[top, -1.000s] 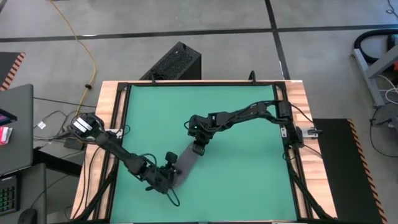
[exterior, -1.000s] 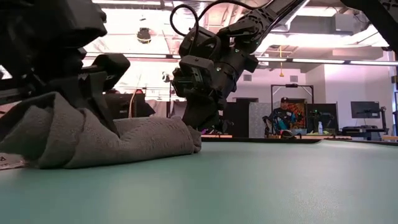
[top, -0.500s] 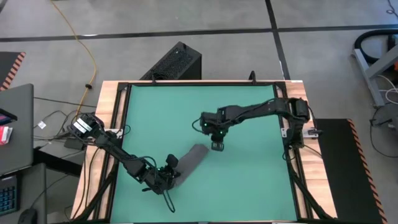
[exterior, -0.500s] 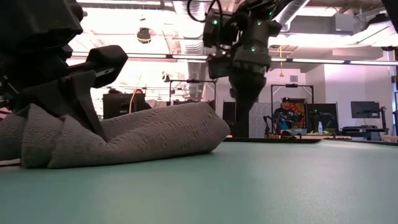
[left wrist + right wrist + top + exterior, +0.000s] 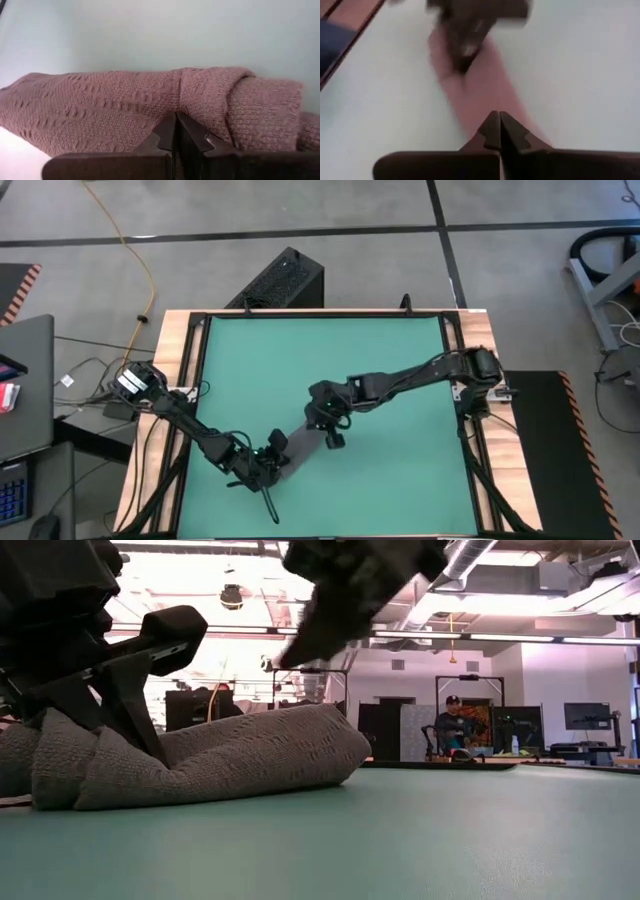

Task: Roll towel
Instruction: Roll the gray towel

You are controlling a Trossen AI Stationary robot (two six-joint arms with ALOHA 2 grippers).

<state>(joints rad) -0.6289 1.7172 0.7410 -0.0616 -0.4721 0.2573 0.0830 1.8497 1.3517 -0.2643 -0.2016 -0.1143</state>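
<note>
High view showed the towel point(image 5: 303, 446) lying as a long roll in the lower centre of the green table point(image 5: 400, 360). The left gripper point(image 5: 268, 463) sat at the roll's lower left end, fingers pressed together against the cloth. The right gripper point(image 5: 331, 436), fingers also pressed together, hovered at the upper right end.

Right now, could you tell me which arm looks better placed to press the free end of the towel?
Probably the right. The right gripper, fingers together, hovers at the free end of the towel. The left gripper, also shut, sits at the opposite end near the table's front edge.
</note>
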